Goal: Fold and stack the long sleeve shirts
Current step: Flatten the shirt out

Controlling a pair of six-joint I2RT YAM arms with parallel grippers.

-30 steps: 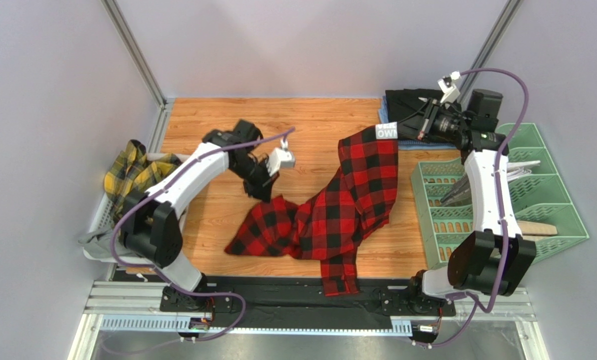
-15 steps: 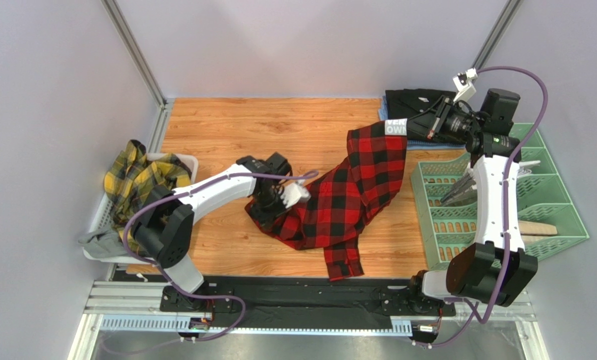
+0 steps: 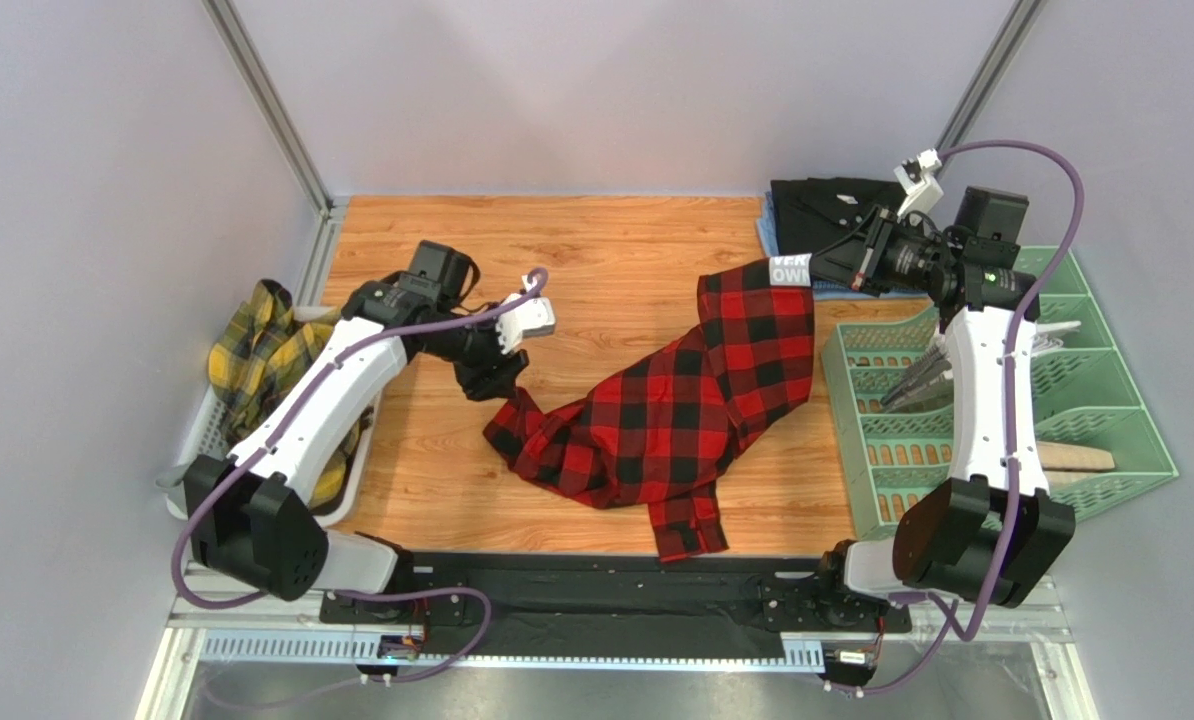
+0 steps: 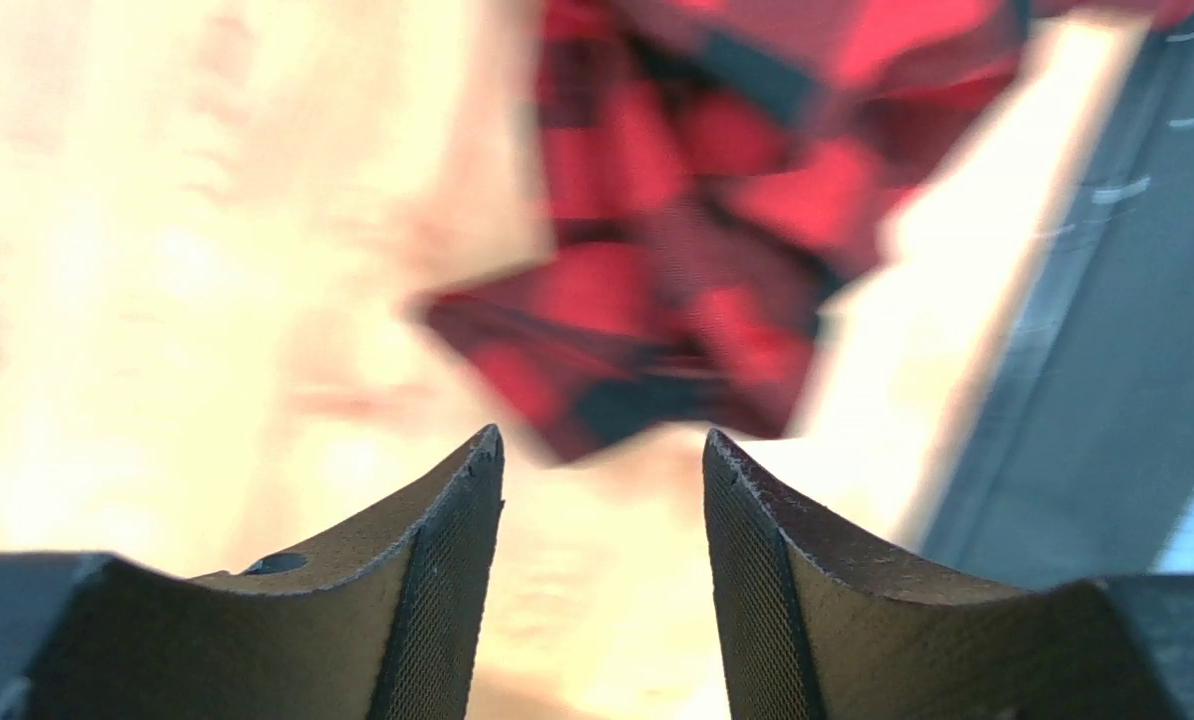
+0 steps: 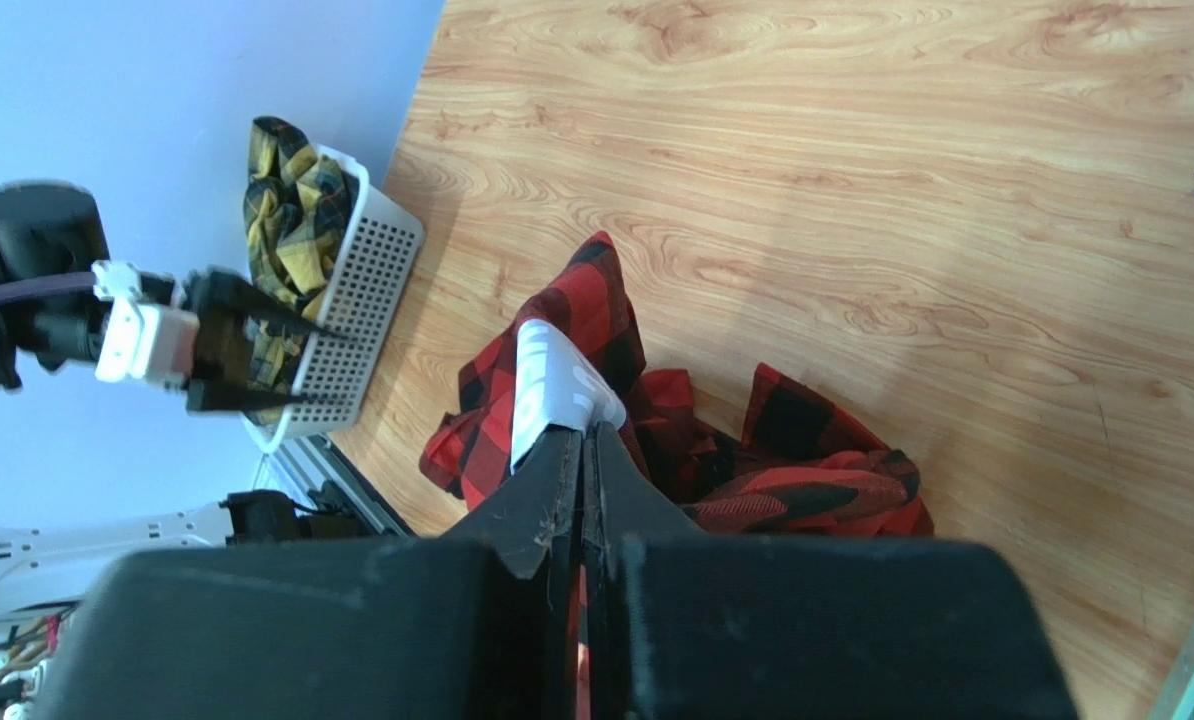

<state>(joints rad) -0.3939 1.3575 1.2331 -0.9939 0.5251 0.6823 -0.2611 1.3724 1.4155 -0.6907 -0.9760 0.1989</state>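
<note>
The red check shirt point(image 3: 678, 420) lies rumpled in the middle of the table point(image 3: 588, 240). One end is lifted toward the far right and a sleeve trails to the near edge. It is soft, light cloth with no stiffness. I judge it will sag and bunch wherever it isn't held, and slide readily on the wood. So I want two holds on a seam, at the shoulders or the hem corners, not in the loose middle.

My right hand point(image 3: 829, 267) is pinched together on the edge by the white lettering point(image 5: 551, 383). The arm stands tall with the wrist turned leftward, holding that end above the table. In the wrist view the cloth hangs away from the closed tips.

My left hand point(image 4: 603, 495) has its fingers apart with nothing between them. It angles down just beside the shirt's left corner, arm bent across from the left.

The yellow plaid shirt point(image 3: 265, 353) sits in the white basket point(image 5: 360, 285) at the left edge. The black shirt point(image 3: 829, 203) lies at the far right, near the green rack point(image 3: 881, 450).
</note>
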